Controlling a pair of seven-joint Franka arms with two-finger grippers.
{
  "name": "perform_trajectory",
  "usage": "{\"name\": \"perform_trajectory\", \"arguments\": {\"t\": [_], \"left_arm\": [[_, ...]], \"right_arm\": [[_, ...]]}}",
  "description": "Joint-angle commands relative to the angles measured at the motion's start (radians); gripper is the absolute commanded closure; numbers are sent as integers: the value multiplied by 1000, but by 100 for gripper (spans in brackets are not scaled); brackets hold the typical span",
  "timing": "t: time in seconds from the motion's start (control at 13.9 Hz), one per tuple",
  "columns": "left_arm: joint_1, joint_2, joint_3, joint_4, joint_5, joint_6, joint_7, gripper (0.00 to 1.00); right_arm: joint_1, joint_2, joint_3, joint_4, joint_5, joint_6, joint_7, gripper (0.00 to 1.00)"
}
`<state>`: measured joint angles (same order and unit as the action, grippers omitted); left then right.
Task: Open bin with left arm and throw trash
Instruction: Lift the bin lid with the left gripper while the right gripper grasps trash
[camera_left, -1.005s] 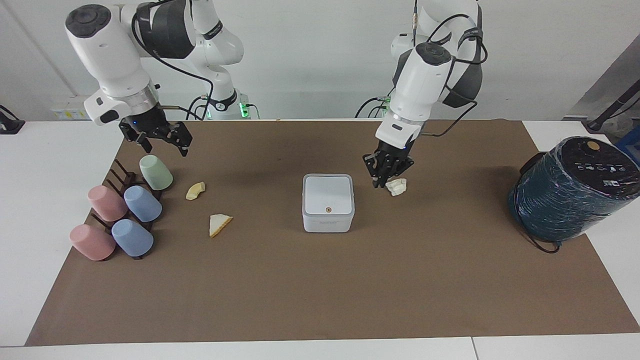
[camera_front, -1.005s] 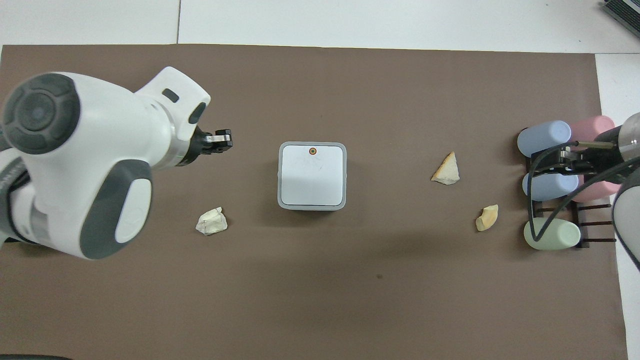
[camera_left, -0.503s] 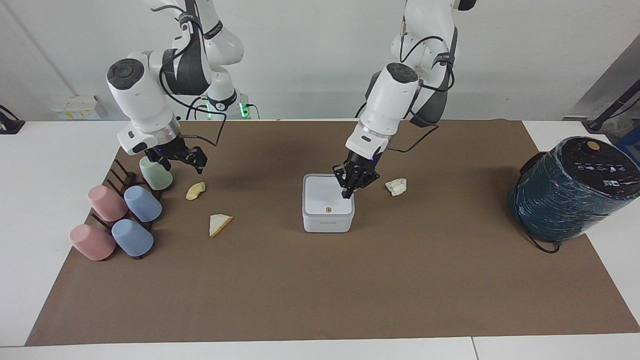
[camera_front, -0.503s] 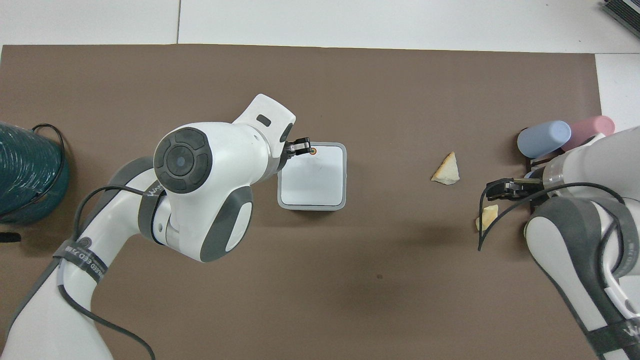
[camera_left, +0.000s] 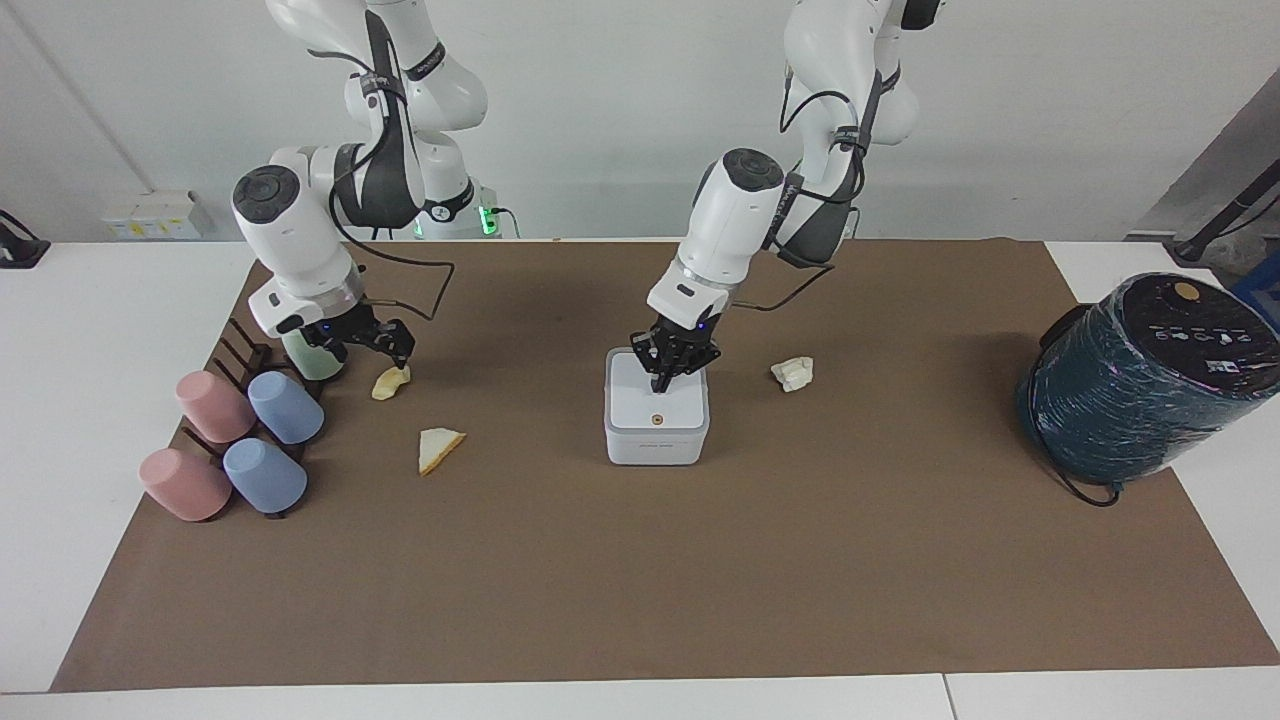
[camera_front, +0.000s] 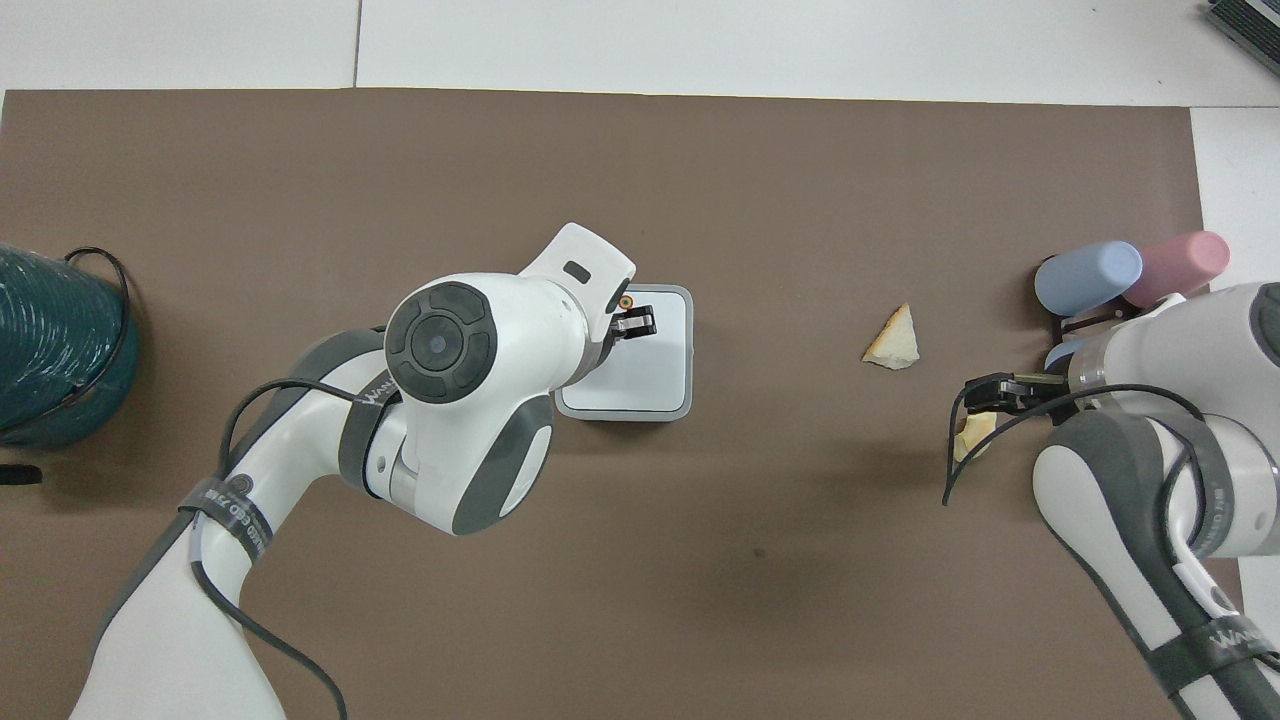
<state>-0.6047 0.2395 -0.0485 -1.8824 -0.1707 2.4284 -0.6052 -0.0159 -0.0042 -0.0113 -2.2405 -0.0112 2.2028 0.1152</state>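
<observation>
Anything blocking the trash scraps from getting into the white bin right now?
Yes: the small white square plastic bin has its hinged lid down. The left gripper, shut, is over the lid, nearer the robots than its orange dot. The open right gripper is over the yellowish curved scrap, nothing between them.

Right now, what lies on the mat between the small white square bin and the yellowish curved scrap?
Only the cream triangular wedge lies between white bin and yellowish scrap; the facing view shows it.
</observation>
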Motion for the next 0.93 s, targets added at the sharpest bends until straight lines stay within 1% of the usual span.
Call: {"name": "perform_trajectory", "arguments": {"t": [0.0, 0.22, 0.43, 0.57, 0.65, 0.72, 0.79, 0.86], "left_arm": [[-30, -20, 18, -56, -24, 32, -4, 90], [-38, 13, 18, -73, -24, 105, -4, 90], [-38, 35, 18, -70, -24, 122, -2, 90], [-38, 53, 18, -69, -24, 161, -2, 90], [-38, 61, 18, -67, -24, 167, -2, 90], [-38, 64, 18, -66, -24, 172, -2, 90], [-38, 67, 18, -61, -24, 172, -2, 90], [-32, 67, 19, -44, -24, 153, -2, 90]], "right_arm": [[-3, 41, 5, -25, 0, 75, -39, 0], [-7, 32, 5, -73, 0, 118, -54, 0], [-7, 17, 5, -119, 0, 144, -63, 0], [-7, 9, 5, -183, 0, 259, -86, 0], [-7, 9, 5, -197, 0, 299, -97, 0], [-7, 10, 7, -197, 0, 302, -107, 0], [-6, 10, 5, -197, 0, 298, -117, 20], [-6, 9, 5, -197, 0, 292, -120, 53]]}}
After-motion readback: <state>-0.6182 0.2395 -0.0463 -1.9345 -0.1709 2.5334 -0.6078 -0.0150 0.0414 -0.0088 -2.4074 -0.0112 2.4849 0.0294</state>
